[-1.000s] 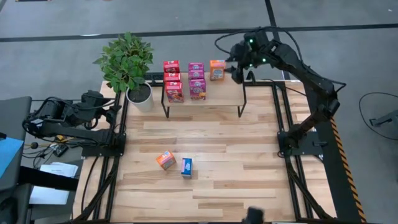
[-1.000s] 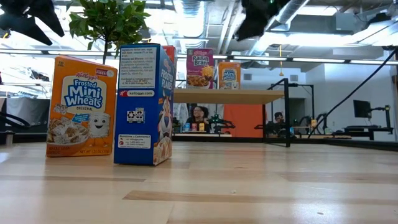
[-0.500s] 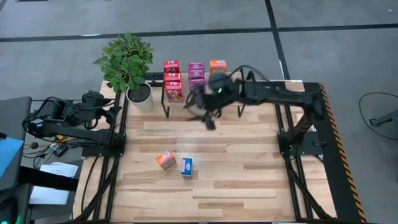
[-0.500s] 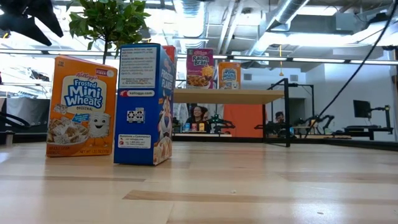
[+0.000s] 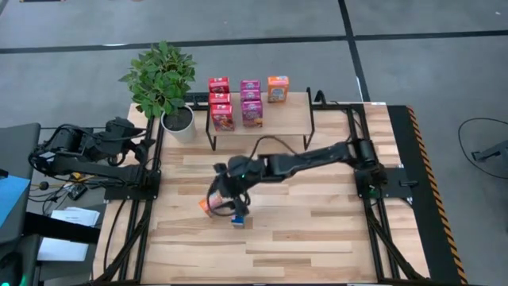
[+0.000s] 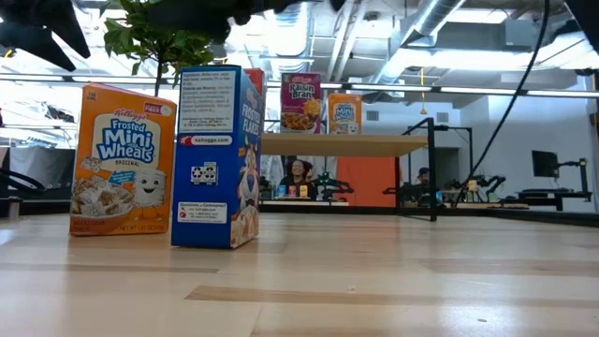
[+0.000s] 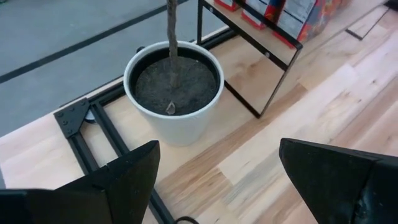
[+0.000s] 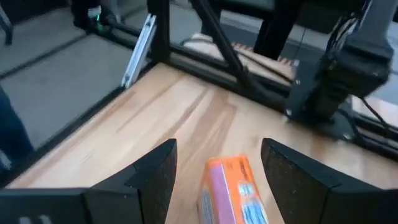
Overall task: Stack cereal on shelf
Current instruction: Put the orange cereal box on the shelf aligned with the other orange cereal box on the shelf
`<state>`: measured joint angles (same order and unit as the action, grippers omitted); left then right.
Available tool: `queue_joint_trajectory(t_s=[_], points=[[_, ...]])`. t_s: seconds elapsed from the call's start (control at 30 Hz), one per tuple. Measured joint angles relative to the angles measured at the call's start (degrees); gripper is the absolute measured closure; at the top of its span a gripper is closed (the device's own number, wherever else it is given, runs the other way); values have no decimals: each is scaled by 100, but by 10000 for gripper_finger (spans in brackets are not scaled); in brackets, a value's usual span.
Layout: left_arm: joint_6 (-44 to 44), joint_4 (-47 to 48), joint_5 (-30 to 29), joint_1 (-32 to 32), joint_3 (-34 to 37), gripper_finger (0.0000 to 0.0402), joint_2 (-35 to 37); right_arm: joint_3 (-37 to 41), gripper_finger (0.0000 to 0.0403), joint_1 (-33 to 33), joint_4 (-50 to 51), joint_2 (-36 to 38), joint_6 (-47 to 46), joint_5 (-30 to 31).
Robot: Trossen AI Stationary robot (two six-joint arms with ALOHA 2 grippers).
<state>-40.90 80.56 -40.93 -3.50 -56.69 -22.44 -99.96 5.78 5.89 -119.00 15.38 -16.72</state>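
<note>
Right gripper (image 5: 225,197) hovers part open over the orange cereal box (image 5: 210,204) — blue box (image 5: 238,213) beside it; left gripper (image 5: 143,141) open, parked.

A grey floor (image 5: 238,32) is lying around the plank table (image 5: 317,230), with dark lines crossing it. A potted plant (image 5: 163,79) is standing at the table's far left corner. Beyond the table, an open ceiling (image 6: 309,37) of pipes and ducts is showing under bright light strips (image 6: 496,91). An orange wall panel (image 6: 360,180) is standing at the back, and two people (image 6: 298,175) are sitting at distant desks.
</note>
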Motion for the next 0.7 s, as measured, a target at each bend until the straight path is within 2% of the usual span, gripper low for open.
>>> queue_joint_trajectory(t_s=[0.2,0.4,0.7], points=[[15,104,-12,-1,0,81,-2,-137,142,52,-280,-508,-529,4],[-28,113,7,1,0,81,0,-201,142,-26,-196,-490,-155,335],[-31,111,6,0,0,81,0,-186,142,-220,353,-503,-133,229]])
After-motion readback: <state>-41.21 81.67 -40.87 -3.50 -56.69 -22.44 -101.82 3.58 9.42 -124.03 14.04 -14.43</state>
